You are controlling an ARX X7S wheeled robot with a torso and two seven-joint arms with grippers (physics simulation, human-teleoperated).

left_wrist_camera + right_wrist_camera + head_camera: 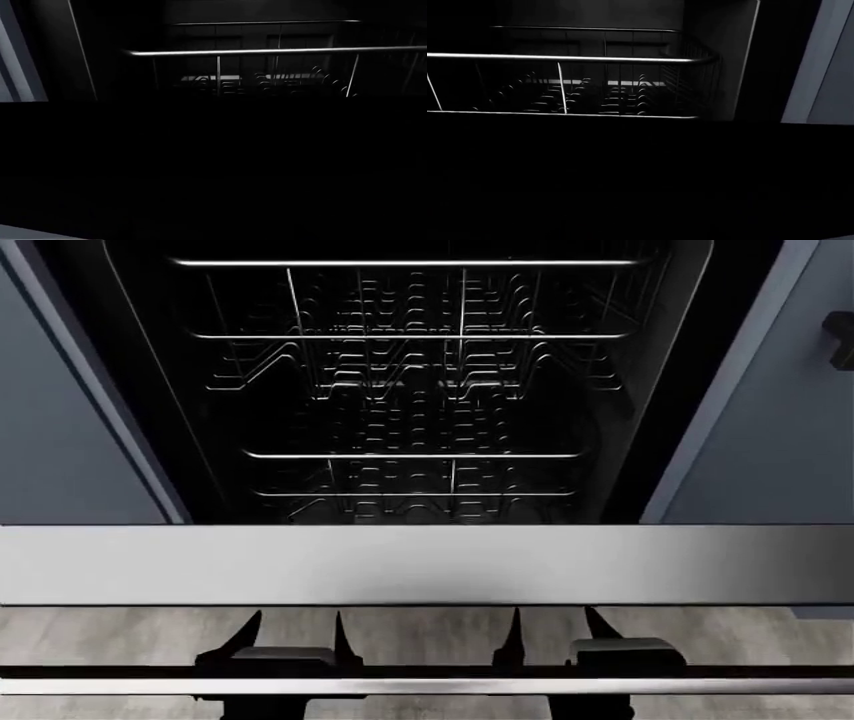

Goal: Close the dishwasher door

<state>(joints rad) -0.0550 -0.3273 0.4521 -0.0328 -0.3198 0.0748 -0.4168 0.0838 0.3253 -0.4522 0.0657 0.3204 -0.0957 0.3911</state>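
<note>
Head view: the dishwasher door [427, 565], seen by its brushed silver top edge, ran as a wide band across the lower middle of the frame; its long thin silver bar handle [427, 686] crossed the bottom of the frame just below; the door stood open, with the dark dishwasher cavity exposed above it in the upper centre; silver wire dish racks [414, 455] filled that cavity, one tier above another; blue-grey cabinet fronts [67, 440] flanked it at left and right, a short black handle [841, 340] showing at the far right edge; grey floor was visible between door edge and bar.

The left gripper [296, 632] and right gripper [550, 630] showed as dark finger pairs at lower centre, fingers spread apart, tips just beside the door edge; nothing was held in either; contact with the bar could not be judged.

Both wrist views were mostly black, showing rack rails and tines, with blue-grey cabinet edges at the side; no legible writing or brand mark appeared anywhere.
</note>
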